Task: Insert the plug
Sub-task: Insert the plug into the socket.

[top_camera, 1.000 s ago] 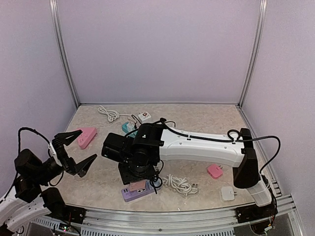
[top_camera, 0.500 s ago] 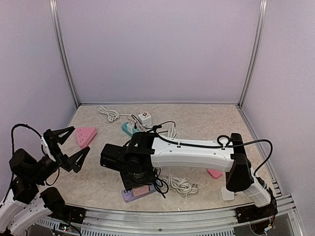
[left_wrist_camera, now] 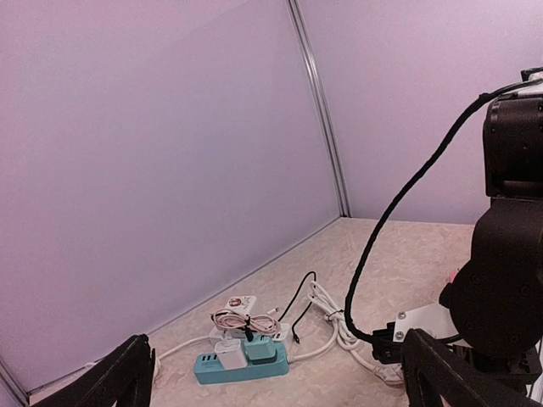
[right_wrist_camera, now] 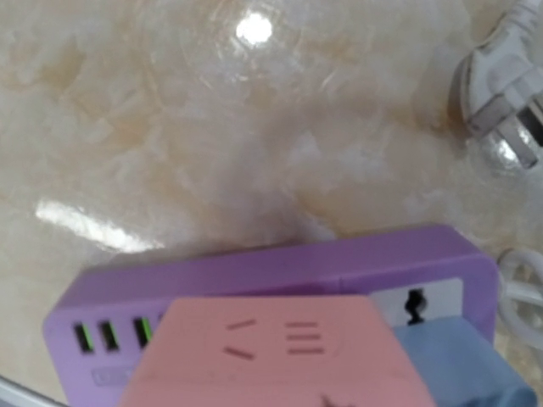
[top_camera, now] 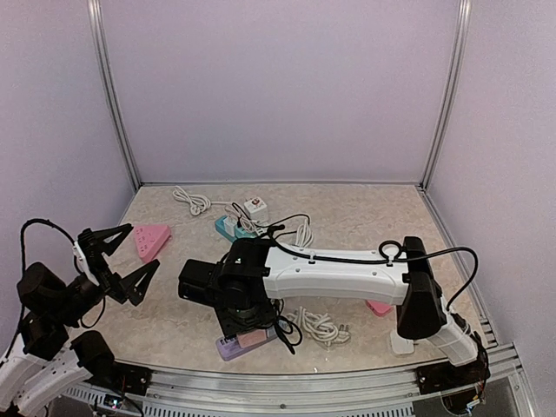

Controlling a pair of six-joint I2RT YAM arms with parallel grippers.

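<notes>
A purple power strip (top_camera: 236, 346) lies near the table's front edge, and the right wrist view shows its green-lit ports and a free socket (right_wrist_camera: 254, 271). A pink plug (right_wrist_camera: 280, 360) sits right above the strip's top face; the top view shows it on the strip (top_camera: 252, 338). My right gripper (top_camera: 246, 323) reaches across from the right and points down onto it, shut on the pink plug. Its fingers are out of the wrist frame. Whether the prongs are in a socket is hidden. My left gripper (top_camera: 117, 265) hangs open at the far left, holding nothing.
A teal power strip (left_wrist_camera: 242, 360) with chargers and a white adapter (top_camera: 255, 207) lie at the back. A pink triangular strip (top_camera: 149, 240) lies left, a white coiled cable (top_camera: 317, 326) beside the purple strip. A small pink adapter (top_camera: 379, 307) and a white one (top_camera: 400, 343) lie right.
The right arm has drawn toward the front edge and lowered the pink plug onto the purple strip. The left arm pulled back to the left, still open.
</notes>
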